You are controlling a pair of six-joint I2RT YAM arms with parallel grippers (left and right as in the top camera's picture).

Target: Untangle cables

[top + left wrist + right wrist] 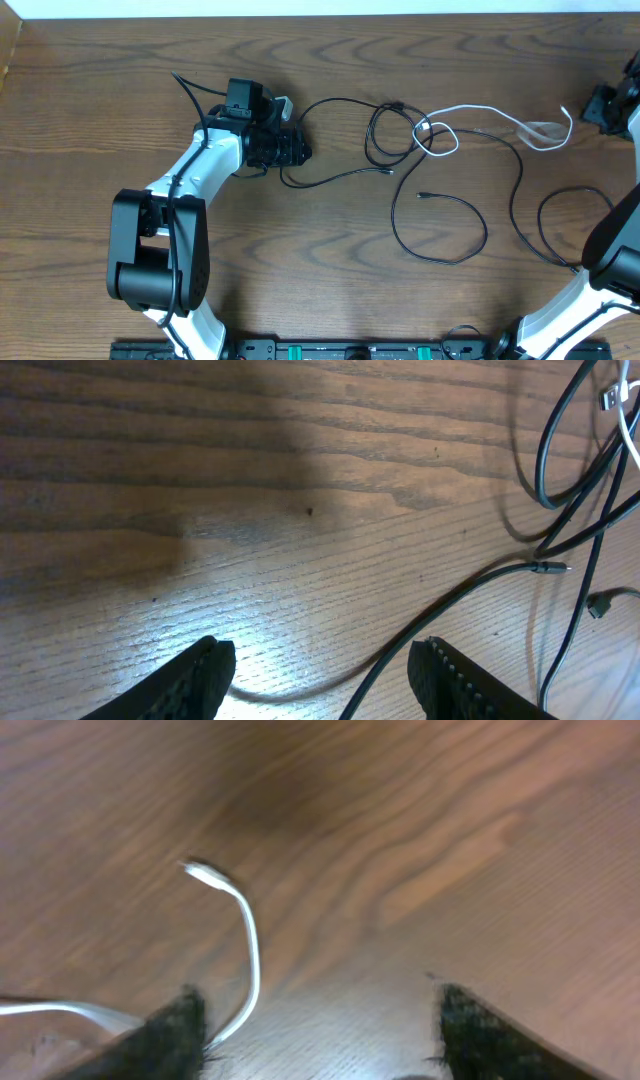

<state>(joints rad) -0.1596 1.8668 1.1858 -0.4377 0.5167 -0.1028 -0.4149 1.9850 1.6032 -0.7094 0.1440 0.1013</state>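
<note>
Down on the bench (pixel 300 260), the left tool (pixel 322 652) is standing released, its two fingers spread wide just above the wood. The thin black cord (pixel 400 645) is running along the surface between them, and neither finger is visibly touching it. From overhead, that cord is sprawling in loose loops from the left tool across the middle of the bench and on toward the right arm. The white cord (pixel 253 945) is lying on the right half, one end looping among the black loops near the middle and the other reaching toward the right edge. The right tool (pixel 318 998) is hanging there, also released, jaws apart. The white cord's plug end is lying on the wood ahead of it, and the cord is curving back past one finger. That view is blurred, so I cannot tell whether cord and finger are touching.
</note>
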